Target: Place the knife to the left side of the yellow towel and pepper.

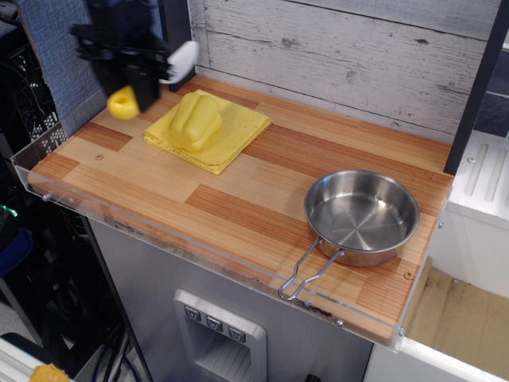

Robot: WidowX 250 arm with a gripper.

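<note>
Yellow handle and white blade confirm that my claw (127, 89) grips the knife (141, 86), held in the air at the table's (238, 203) left rear, left of the towel (235, 131) and the pepper (194, 119) resting on it. Transport looks largely complete; lowering and release are outstanding. 1 pan (362, 216) stands well apart on the right. My fingers blur into dark housing, so the exact contact points are unclear. Height above the wood cannot be judged.
</note>
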